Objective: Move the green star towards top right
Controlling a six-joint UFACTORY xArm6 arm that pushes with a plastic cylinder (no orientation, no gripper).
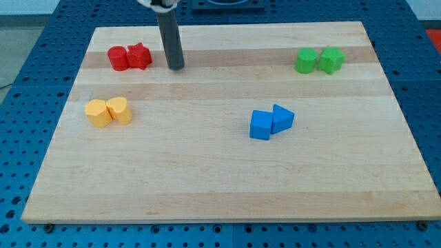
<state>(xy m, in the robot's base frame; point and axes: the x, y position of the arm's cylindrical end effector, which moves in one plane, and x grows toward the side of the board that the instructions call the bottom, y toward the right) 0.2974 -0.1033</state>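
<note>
The green star [332,60] lies near the view's top right, touching a green cylinder-like block [305,60] on its left. My tip [176,67] rests on the board near the view's top left, far left of the green star. It stands just right of the red star [140,56], with a small gap between them.
A red cylinder [118,58] touches the red star's left side. Two yellow blocks [98,113] [120,109] sit together at the view's left. A blue cube [261,125] and a blue triangular block [282,118] sit together right of centre. The wooden board [227,186] ends at blue pegboard.
</note>
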